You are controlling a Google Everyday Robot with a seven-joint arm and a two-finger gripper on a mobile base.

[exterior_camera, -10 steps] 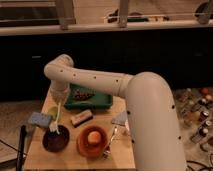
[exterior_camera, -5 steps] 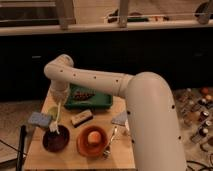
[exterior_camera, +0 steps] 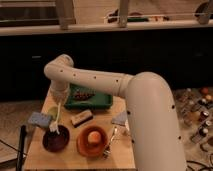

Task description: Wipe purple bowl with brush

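Camera view: nothing is seen to have shifted over the last second; the arm [exterior_camera: 115, 87], brush and bowl sit as they did, so the wipe is judged to be paused or made in very small strokes, with contact at the bowl kept.

The arm is a thick, smooth white tube, bent at a rounded elbow over a pale wooden table [exterior_camera: 75, 157]. A green tray [exterior_camera: 90, 102] of shallow rectangular form lies at the table's far side. The orange bowl [exterior_camera: 92, 141] is round and matt like terracotta, with a pale round object in it. The purple bowl [exterior_camera: 55, 141] is round, dark and slightly glossy, at the table's front left, just beside the orange one. A pale block [exterior_camera: 82, 119] with a dark edge lies between tray and bowls.

The gripper [exterior_camera: 59, 100] hangs above the purple bowl, clenched on the brush [exterior_camera: 56, 120], whose slim cream handle runs down to a small whitish head inside the bowl's rim.
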